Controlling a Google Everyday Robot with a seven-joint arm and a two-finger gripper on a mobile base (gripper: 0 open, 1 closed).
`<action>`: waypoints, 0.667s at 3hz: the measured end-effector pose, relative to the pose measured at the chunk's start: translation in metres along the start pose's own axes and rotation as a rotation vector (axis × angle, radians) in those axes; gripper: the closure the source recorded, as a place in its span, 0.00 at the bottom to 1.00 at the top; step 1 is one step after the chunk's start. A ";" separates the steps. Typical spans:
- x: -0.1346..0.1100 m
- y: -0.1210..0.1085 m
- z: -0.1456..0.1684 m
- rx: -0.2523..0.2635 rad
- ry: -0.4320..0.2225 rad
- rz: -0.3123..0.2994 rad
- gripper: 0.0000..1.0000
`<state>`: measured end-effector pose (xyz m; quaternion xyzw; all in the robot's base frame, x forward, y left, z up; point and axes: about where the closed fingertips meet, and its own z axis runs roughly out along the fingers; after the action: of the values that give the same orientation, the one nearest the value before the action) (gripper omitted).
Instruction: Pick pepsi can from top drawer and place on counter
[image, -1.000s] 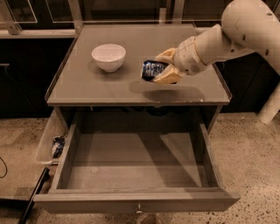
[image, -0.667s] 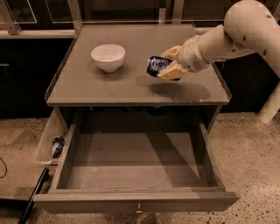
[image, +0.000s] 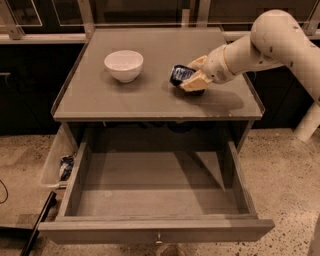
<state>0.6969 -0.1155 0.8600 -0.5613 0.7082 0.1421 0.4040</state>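
Note:
The pepsi can (image: 180, 74), small and dark blue with pale markings, is tilted on its side just above the counter (image: 150, 95), right of centre. My gripper (image: 191, 75) is shut on the can, reaching in from the right on the white arm (image: 250, 47). The top drawer (image: 155, 190) is pulled wide open below the counter, and its grey inside shows nothing in it.
A white bowl (image: 124, 65) stands on the counter's left part. A clear plastic side bin (image: 59, 162) hangs at the drawer's left with a blue-and-white packet (image: 66, 167) in it. A dark bar (image: 37, 225) lies on the floor at lower left.
My gripper has carried the can a little down and to the right over the counter. The bowl and the drawer have not moved.

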 end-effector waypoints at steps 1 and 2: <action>0.000 0.000 0.000 -0.001 0.000 0.003 0.81; 0.000 0.000 0.000 -0.001 0.000 0.003 0.58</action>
<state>0.6970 -0.1154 0.8595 -0.5604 0.7090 0.1428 0.4035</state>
